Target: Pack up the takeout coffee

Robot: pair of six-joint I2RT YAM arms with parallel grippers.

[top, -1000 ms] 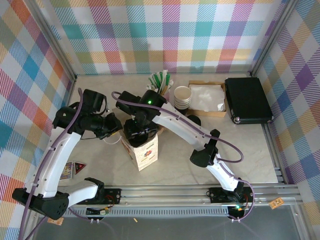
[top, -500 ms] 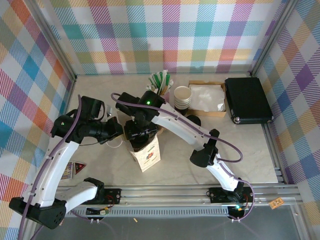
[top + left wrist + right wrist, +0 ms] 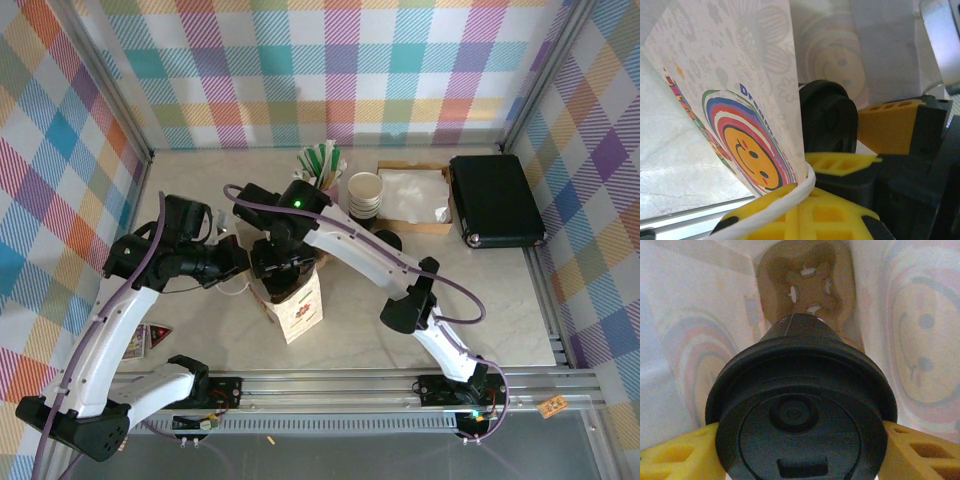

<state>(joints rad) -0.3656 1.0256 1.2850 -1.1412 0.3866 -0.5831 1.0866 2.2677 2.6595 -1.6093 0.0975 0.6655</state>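
At the back of your table stands a stack of lidless cream cups. Just to its left is a bunch of green-and-white sticks, and just to its right a cardboard tray of white napkins. A closed black case lies right of the tray. Loose black lids sit just in front of the cups. Colourful packets lie near the left front edge.

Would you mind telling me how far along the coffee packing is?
Done: the cup is lidded and the bag stands open. In hand: the left gripper pinches the bag's rim while the right gripper holds the cup inside, above the carrier. Left: set it down, release.
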